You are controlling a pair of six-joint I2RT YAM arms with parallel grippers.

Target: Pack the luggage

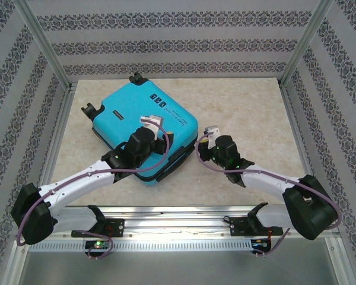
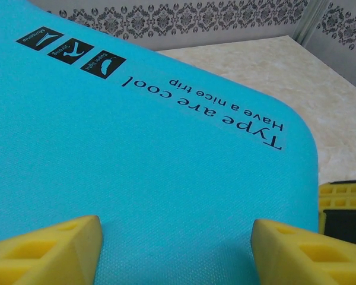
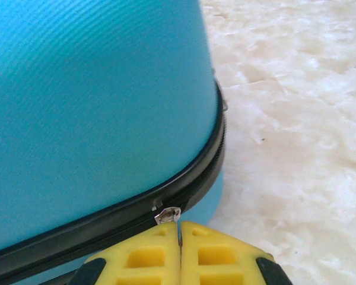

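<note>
Luggage (image 1: 121, 113) lies shut toward the table's (image 1: 249, 113) back-left corner. L gripper (image 2: 175, 243) spread wide over its shell; R gripper (image 3: 179, 249) clamped tight at the seam, seemingly nipping the zip pull (image 3: 168, 214).

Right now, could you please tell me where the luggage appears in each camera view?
Top external: luggage centre-left, lying flat.
Left wrist: luggage across left and centre, lettering upside down.
Right wrist: luggage upper left, black zip seam below.
Shared landmark: the beige marbled table.
</note>
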